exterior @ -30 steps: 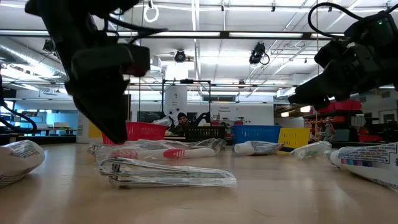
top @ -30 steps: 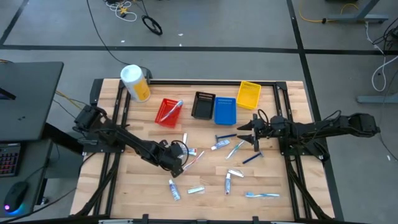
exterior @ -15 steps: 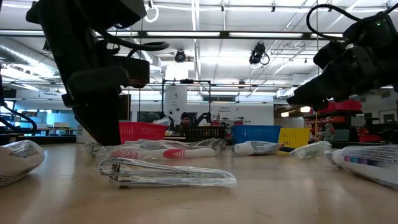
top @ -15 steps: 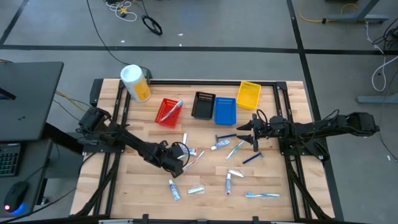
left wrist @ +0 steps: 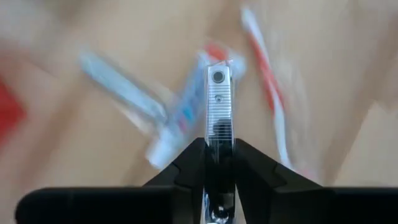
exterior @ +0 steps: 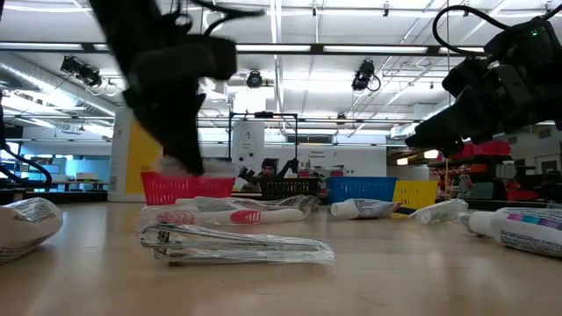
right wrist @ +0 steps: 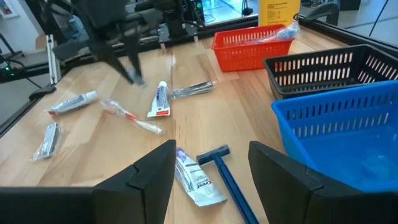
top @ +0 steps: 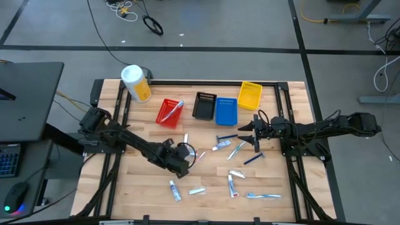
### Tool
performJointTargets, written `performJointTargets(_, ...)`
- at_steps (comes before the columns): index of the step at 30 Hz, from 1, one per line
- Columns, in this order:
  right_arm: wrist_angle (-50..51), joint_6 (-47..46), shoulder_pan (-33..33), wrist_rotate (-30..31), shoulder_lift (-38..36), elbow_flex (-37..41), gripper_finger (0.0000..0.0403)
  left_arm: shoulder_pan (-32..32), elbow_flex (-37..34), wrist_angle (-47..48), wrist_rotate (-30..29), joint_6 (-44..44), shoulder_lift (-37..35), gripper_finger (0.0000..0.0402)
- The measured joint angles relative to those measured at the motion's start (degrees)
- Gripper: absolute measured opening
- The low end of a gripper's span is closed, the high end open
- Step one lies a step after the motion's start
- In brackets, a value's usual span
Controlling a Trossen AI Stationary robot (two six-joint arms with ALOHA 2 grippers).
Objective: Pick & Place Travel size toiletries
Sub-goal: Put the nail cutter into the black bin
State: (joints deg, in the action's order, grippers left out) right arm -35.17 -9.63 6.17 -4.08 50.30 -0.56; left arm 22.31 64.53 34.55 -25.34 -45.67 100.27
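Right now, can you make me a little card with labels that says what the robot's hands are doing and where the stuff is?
Left hand: shut on a slim clear packet, lifted over the table
Right hand: open, empty, hovering near the blue razor
Bins at the back: red bin, black bin, blue bin, yellow bin
Inside red bin: one wrapped toothbrush
Loose on table: little tubes and toothbrushes, scattered
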Motion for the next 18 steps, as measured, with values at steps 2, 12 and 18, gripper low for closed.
performJointTargets(2, -0.76, -0.01, 0.0, -0.01, 0.04, 0.0, 0.0212, -1.19, 2.81, 0.12, -3.46, 3.05, -0.04, 0.0077)
performJointTargets(12, -2.4, 0.0, 0.0, -0.02, 0.15, 0.0, 0.0212, -13.85, 10.24, -5.67, -7.93, 19.6, -0.17, 0.0076)
performJointTargets(18, -2.4, 0.5, 0.0, -0.02, 0.16, 0.0, 0.0212, -22.89, 10.23, -11.11, -2.74, 29.5, 0.19, 0.0071)
